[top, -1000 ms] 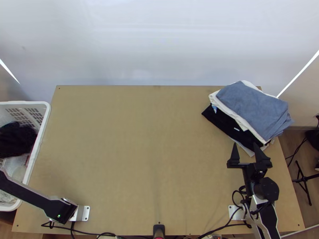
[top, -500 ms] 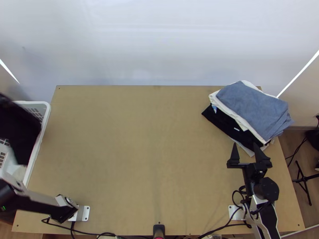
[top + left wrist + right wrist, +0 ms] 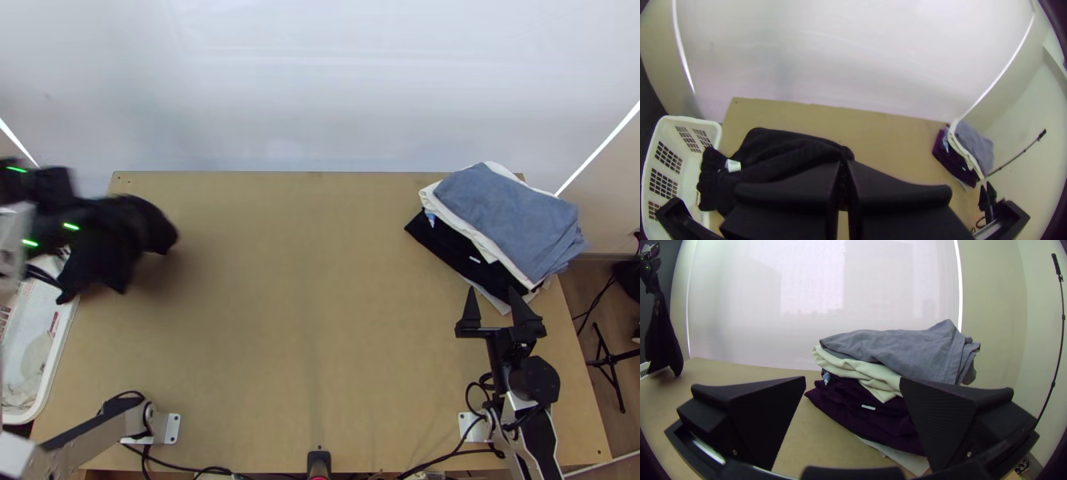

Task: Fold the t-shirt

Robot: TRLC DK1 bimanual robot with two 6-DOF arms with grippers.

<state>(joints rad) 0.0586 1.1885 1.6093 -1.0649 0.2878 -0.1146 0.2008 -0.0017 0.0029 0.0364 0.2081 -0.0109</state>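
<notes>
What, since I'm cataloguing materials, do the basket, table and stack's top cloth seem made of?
Basket: likely smooth plastic, from its moulded rim and grid openings.
Table: matt wood or fibreboard, by its plain tan, shineless surface; which, I can't tell.
Top cloth: soft, matt fabric, perhaps cotton, given its creases, slack folds and hem-like edge band.

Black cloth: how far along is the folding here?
Done, it seems: the folded pile at the table's right. In hand: the black cloth hangs bunched, unfolded, from the left gripper near the table's left edge. Left: spreading, folding and probably stacking it; the right gripper stands open and empty by the pile.
</notes>
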